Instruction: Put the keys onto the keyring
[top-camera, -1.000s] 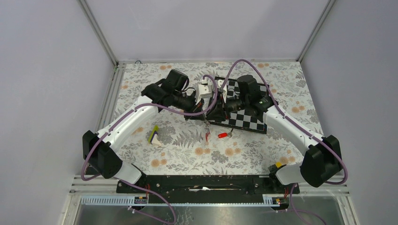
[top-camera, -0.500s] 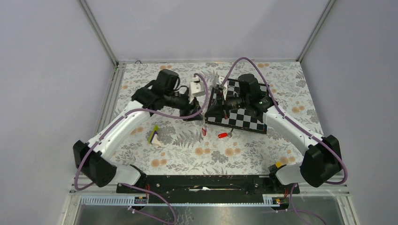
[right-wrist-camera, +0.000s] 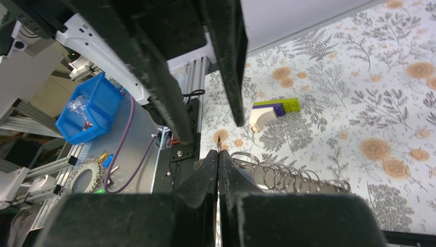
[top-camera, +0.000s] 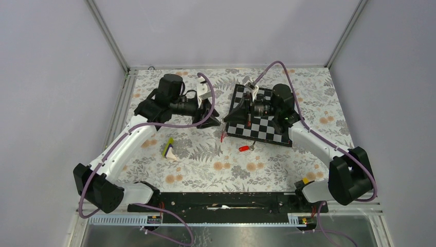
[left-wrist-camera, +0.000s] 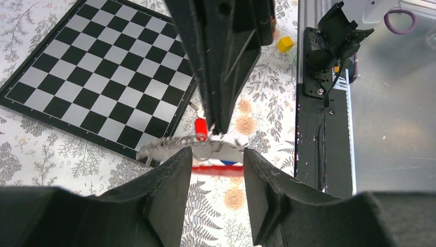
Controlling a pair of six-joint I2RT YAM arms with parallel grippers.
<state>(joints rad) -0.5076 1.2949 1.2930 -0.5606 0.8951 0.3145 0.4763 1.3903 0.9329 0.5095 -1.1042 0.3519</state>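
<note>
Top external: left pincer [left-wrist-camera: 217, 153] now apart, empty, withdrawn left; right pincer [right-wrist-camera: 218, 153] clamped on keyring [top-camera: 222, 136].

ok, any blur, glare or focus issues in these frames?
Top external: even light, soft shadows, sharp throughout. Left wrist: the keyring under the right claw is motion-smeared; the left claw's fingers are dark with little detail; the chessboard is crisp. Right wrist: the right claw is nearly black up close, the keyring's coils glint, and the floral tablecloth is sharp.
</note>
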